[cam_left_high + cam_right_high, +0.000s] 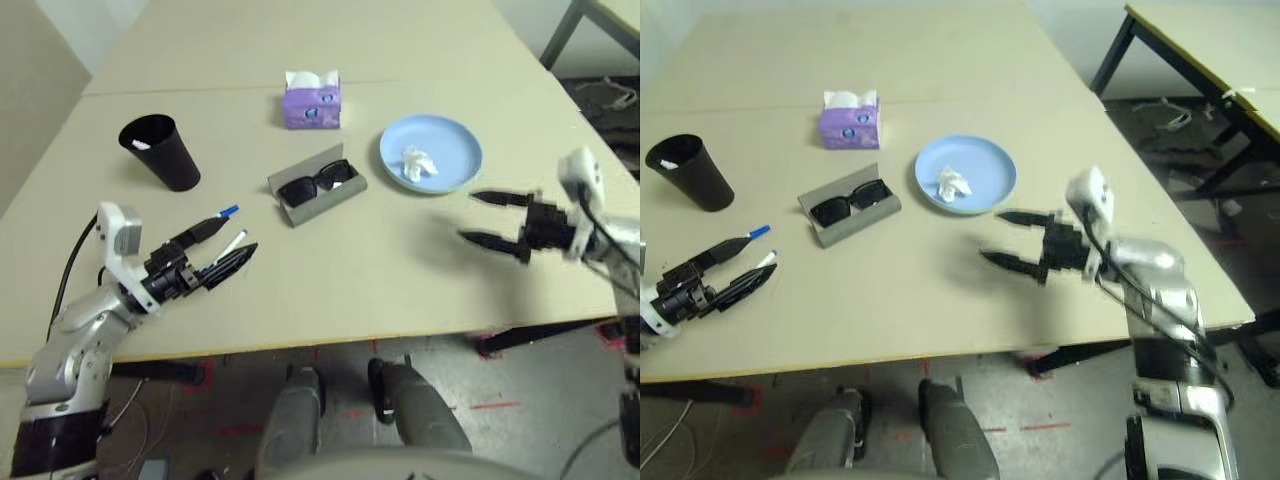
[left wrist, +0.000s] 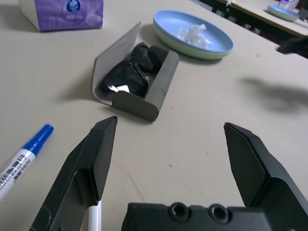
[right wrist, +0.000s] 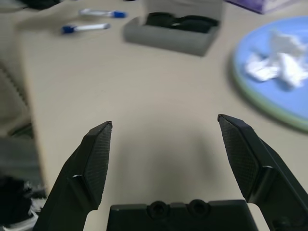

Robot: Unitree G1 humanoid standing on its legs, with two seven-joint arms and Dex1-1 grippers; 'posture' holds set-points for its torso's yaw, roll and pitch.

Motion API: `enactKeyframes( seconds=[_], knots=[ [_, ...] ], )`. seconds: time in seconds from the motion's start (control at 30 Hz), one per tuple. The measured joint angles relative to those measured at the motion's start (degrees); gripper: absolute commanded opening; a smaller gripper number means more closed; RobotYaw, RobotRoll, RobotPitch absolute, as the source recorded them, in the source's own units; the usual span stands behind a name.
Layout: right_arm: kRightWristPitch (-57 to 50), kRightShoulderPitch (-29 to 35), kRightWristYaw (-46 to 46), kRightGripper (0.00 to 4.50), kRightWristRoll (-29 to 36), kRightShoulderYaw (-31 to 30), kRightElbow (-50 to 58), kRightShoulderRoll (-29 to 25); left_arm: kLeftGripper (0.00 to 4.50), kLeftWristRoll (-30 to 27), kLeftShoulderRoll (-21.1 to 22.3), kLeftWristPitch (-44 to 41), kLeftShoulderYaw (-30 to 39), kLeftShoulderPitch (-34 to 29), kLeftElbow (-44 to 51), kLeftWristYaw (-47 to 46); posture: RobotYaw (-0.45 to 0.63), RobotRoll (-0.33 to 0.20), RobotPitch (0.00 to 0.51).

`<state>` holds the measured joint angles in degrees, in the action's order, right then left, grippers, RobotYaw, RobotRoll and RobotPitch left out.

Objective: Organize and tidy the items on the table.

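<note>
While your left gripper (image 1: 222, 252) hovers low over the near-left part of the table (image 1: 330, 290), its two black fingers stand wide apart with nothing between them, and the two white markers lie right at it: one marker (image 2: 23, 159) beside the left finger with its blue cap pointing away, the other marker (image 2: 95, 217) just under that finger, though you cannot quite tell whether the finger touches it. Your right gripper (image 1: 1012, 240) hangs over the bare right side of the table, fingers also spread wide and empty, near the front edge of the light-blue plate (image 1: 455, 140). That plate seems to sit on a green one, whose rim shows beneath it in the left wrist view, and it carries the crumpled white tissue (image 1: 417, 163). Between the two arms you have the grey glasses case (image 1: 340, 195) lying open, with the black sunglasses (image 1: 318, 184) resting inside it. Behind the case stands the purple tissue box (image 1: 312, 100), and far left, well apart from the case, the black cup (image 1: 160, 152) stands upright.
</note>
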<state>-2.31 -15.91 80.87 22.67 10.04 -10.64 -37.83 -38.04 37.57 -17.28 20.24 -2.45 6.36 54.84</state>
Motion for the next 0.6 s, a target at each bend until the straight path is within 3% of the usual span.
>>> enactKeyframes(
  seconds=[0.3,0.57,0.6],
  knots=[
    [12.3,-1.9,6.3,4.46,2.6,-0.1,-10.0,3.7,4.50,1.5,-0.2,0.4,0.0,0.1,-1.8,-1.1,-0.06,0.000,0.203],
    [13.5,-6.1,4.6,4.46,4.1,0.4,-15.9,4.3,4.50,2.7,-0.4,1.2,0.0,0.3,-1.8,-2.6,-0.05,0.000,0.196],
    [13.5,-6.1,4.5,4.49,4.1,0.4,-16.1,4.3,4.32,2.8,-0.5,1.2,0.0,0.3,-1.8,-3.0,-0.06,0.000,0.193]
  ],
)
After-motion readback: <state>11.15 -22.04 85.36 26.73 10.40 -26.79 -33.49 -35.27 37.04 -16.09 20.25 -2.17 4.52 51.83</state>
